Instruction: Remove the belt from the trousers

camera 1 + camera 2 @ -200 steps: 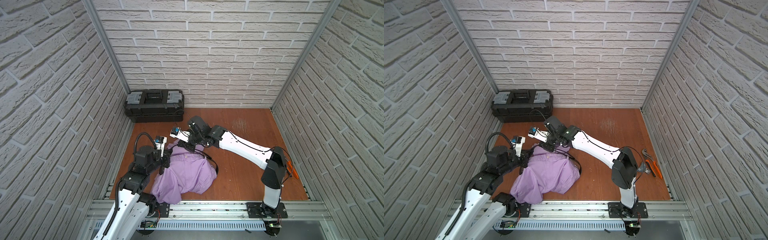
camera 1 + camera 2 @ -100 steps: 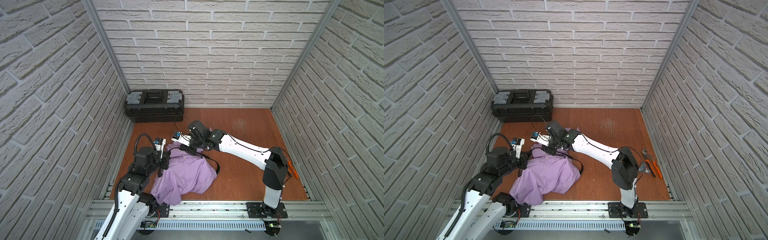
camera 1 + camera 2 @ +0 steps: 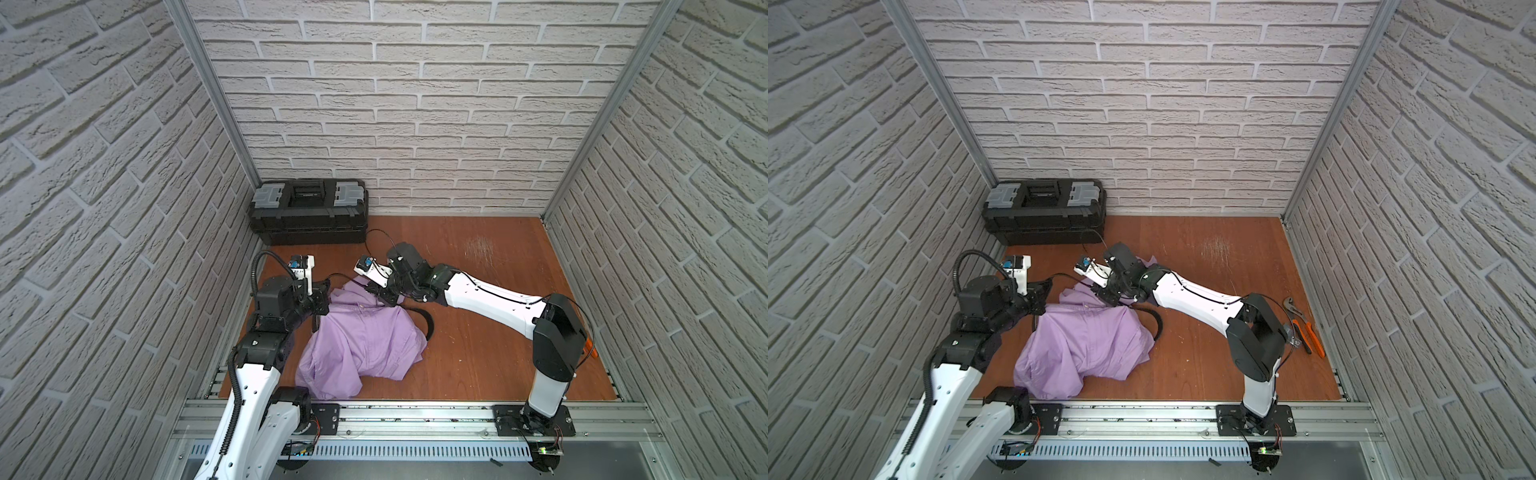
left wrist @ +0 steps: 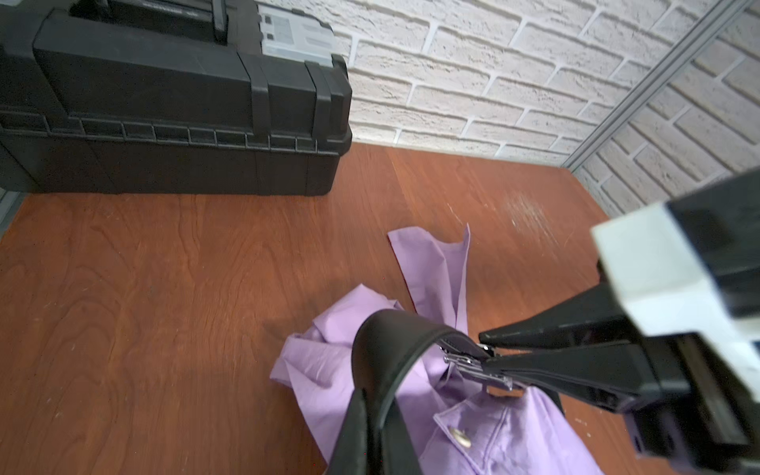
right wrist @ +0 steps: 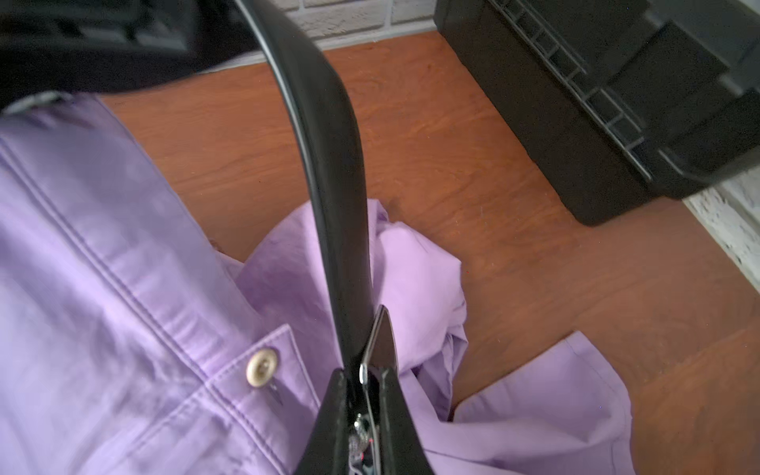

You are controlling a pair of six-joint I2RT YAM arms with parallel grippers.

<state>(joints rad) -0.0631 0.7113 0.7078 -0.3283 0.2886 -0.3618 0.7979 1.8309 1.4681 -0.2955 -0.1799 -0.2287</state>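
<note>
The lilac trousers [image 3: 361, 345] [image 3: 1084, 349] lie crumpled at the front left of the wooden floor. Their waistband button [image 5: 261, 367] faces up. The black belt [image 4: 386, 341] arches between my two grippers, and a further loop of the belt [image 3: 428, 322] [image 3: 1158, 322] curls on the floor right of the cloth. My left gripper [image 4: 372, 436] [image 3: 322, 297] is shut on the strap by the waistband's left end. My right gripper [image 5: 364, 395] [image 3: 380, 291] is shut on the silver buckle [image 4: 473, 364] just above the waistband.
A black toolbox [image 3: 309, 212] [image 3: 1044, 210] stands against the back wall at the left, close behind both wrists. Orange-handled pliers [image 3: 1304, 328] lie by the right wall. Brick walls close in three sides, and a metal rail [image 3: 415, 415] runs along the front.
Both grippers keep their hold on the belt. The left wrist has shifted a little to the left and toward the back. The right gripper has moved only slightly over the waistband.
</note>
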